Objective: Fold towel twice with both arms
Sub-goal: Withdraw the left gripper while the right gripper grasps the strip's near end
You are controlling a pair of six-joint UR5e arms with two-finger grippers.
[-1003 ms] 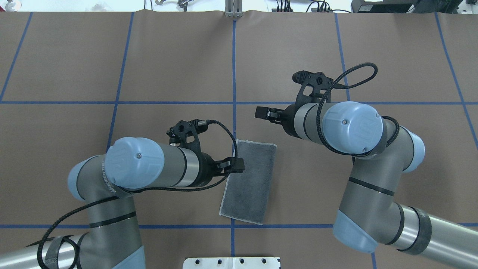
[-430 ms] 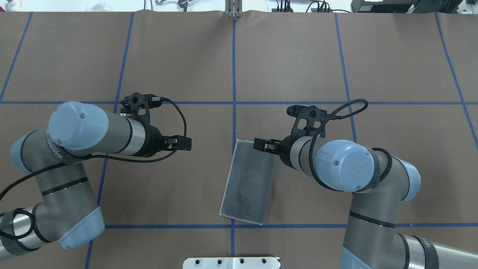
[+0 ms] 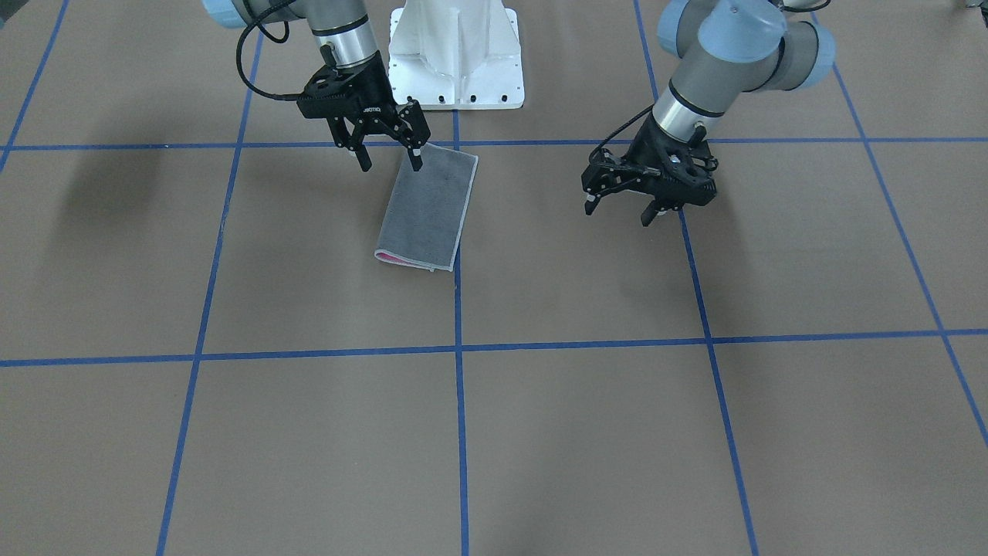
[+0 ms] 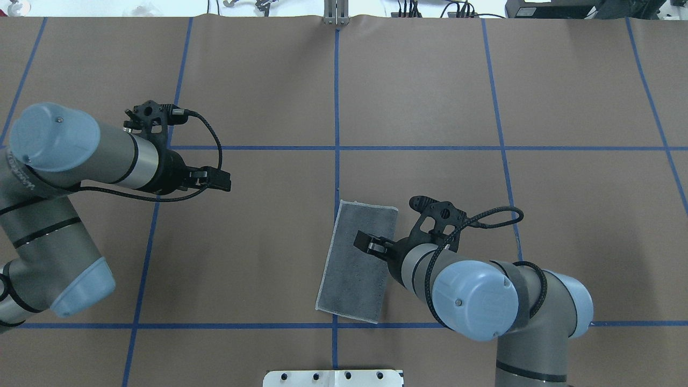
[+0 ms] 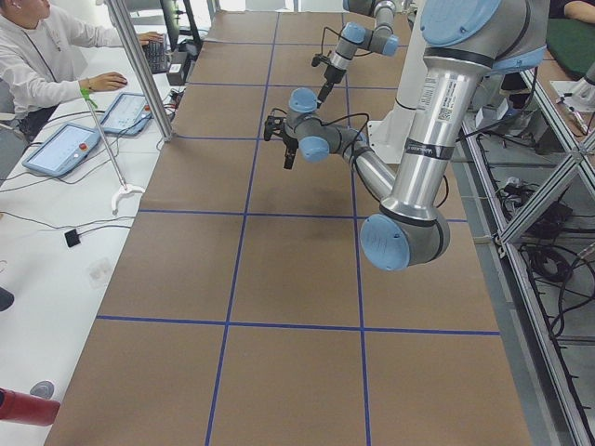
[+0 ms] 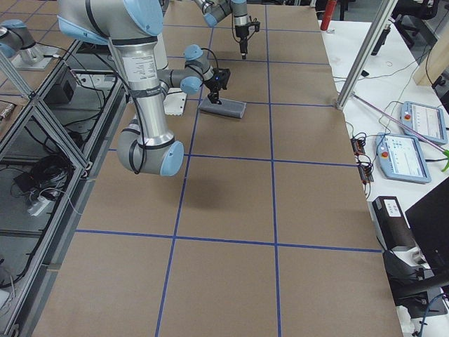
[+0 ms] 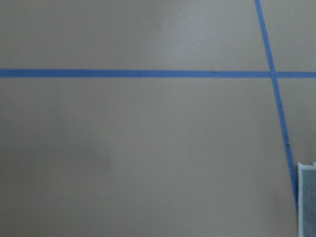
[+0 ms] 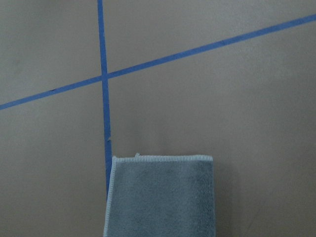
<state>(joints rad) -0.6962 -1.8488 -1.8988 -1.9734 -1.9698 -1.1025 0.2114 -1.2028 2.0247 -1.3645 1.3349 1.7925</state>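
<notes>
The towel (image 4: 355, 263) lies folded in half on the brown table, dark grey face up, a pink edge showing at its far end (image 3: 397, 261). It also shows in the exterior right view (image 6: 223, 107), the right wrist view (image 8: 160, 197), and as a corner in the left wrist view (image 7: 307, 197). My right gripper (image 4: 365, 243) hovers over the towel's right half, open and empty, fingers spread in the front-facing view (image 3: 390, 158). My left gripper (image 4: 223, 180) is open and empty, well left of the towel, above bare table (image 3: 619, 212).
The white bolted pedestal (image 3: 455, 54) stands at the robot's edge of the table, just behind the towel. Blue tape lines (image 4: 336, 107) grid the brown mat. An operator (image 5: 37, 56) sits at a side desk with tablets, beyond a metal pole (image 5: 139, 65).
My left gripper has left the towel's left edge and moved far left and forward. My right gripper has moved back toward the robot, from beyond the towel to over it. The towel stays flat.
</notes>
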